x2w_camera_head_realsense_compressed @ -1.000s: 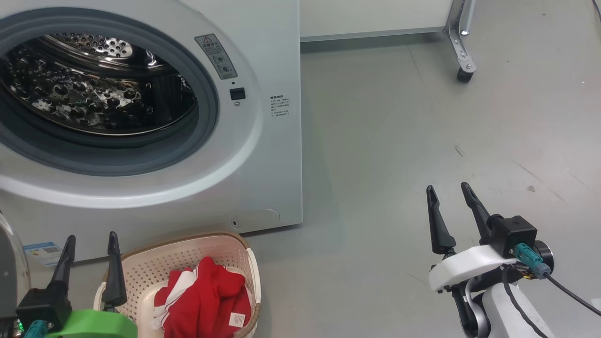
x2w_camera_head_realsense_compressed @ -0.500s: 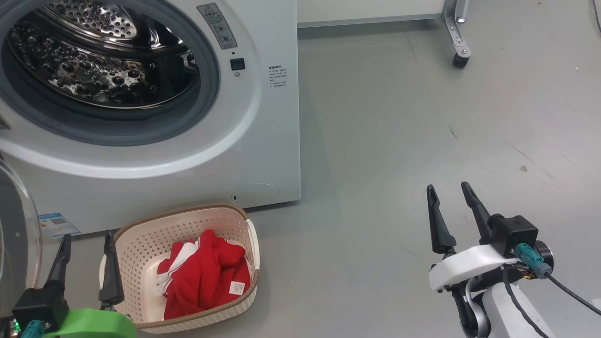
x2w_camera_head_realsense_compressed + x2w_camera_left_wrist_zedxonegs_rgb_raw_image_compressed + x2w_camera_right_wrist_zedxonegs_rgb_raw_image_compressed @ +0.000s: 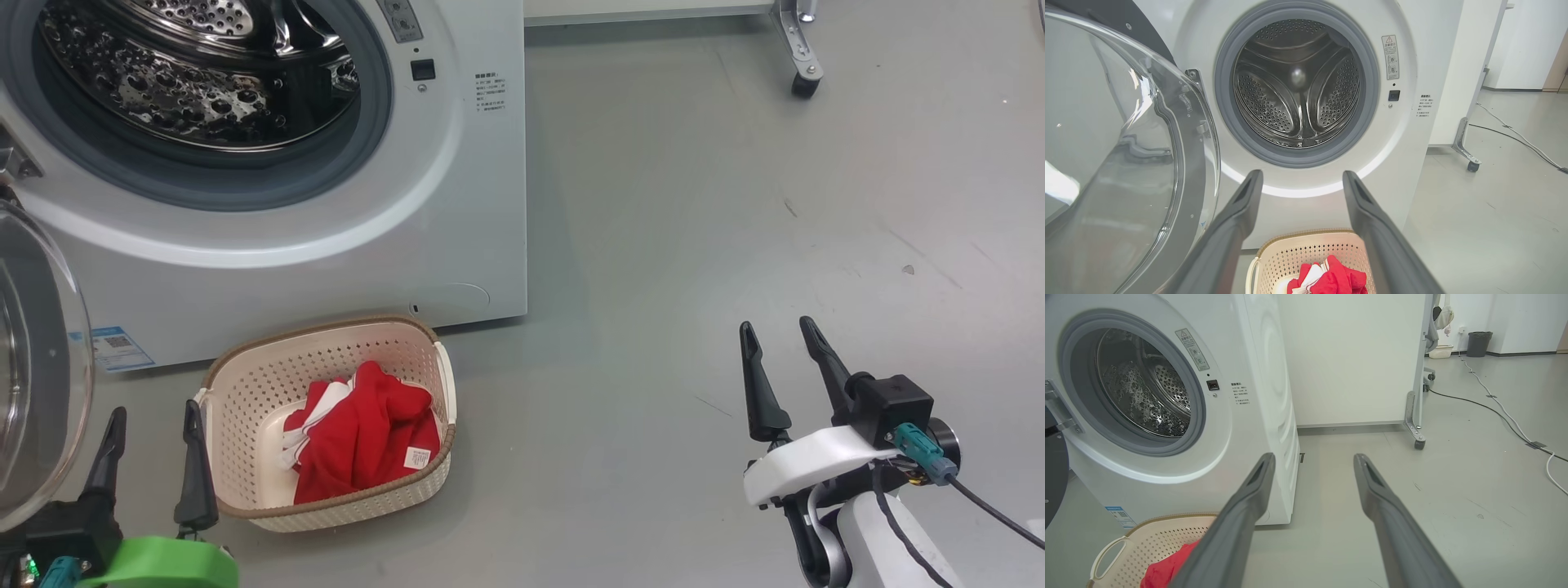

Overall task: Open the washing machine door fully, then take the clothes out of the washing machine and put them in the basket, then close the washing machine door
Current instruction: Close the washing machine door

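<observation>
The washing machine [image 3: 465, 204] stands on the grey floor [image 3: 694, 245] with its round mouth uncovered, the perforated steel drum [image 3: 204, 73] in plain view. The washing machine door [image 3: 37, 367] is swung out on the robot's left, and its clear glass bowl bulges at the left edge of the head view. The basket [image 3: 261, 392] sits on the floor just in front of the machine's lower front. The clothes [image 3: 359, 433] — a crumpled red garment with white stripes and a small white label — lie inside it, toward its right half. The left gripper [image 3: 155, 408] hovers just left of the basket, near the door glass, with its fingers spread apart and holding nothing. The right gripper [image 3: 775, 324] hangs over bare floor well apart from the machine, its fingers likewise spread and empty. A blue label sticker [image 3: 114, 349] shows low on the machine's front, and a castered metal leg [image 3: 804, 77] stands farther back on the right.
</observation>
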Available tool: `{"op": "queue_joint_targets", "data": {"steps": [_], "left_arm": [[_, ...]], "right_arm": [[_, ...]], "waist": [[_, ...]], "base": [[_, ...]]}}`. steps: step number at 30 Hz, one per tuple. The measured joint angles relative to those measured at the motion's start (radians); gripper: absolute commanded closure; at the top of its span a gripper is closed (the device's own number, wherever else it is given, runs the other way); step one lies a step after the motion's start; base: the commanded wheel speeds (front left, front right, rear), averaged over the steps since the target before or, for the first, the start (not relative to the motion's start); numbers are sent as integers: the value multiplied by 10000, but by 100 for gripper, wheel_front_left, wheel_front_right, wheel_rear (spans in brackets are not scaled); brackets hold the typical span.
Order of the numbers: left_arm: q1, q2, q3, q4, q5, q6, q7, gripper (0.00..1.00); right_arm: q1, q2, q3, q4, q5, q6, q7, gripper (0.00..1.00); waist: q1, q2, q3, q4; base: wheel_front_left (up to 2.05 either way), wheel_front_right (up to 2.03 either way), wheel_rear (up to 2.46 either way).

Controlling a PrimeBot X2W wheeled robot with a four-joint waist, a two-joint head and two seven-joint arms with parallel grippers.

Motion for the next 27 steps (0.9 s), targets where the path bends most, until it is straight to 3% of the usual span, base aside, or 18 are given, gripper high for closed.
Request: {"op": "queue_joint_targets", "data": {"steps": [14, 27], "left_arm": [[-1, -4, -134, 109, -12, -58, 0, 0], [-3, -17, -495, 464, -113, -56, 0, 0]], "right_arm": [[2, 2, 10, 4, -4, -2, 0, 0], [214, 0, -69, 36, -73, 13, 0, 0]], "waist": [[0, 0, -55, 164], [0, 0, -164, 902]], "base": [[-29, 29, 0], [0, 0, 0]]}}
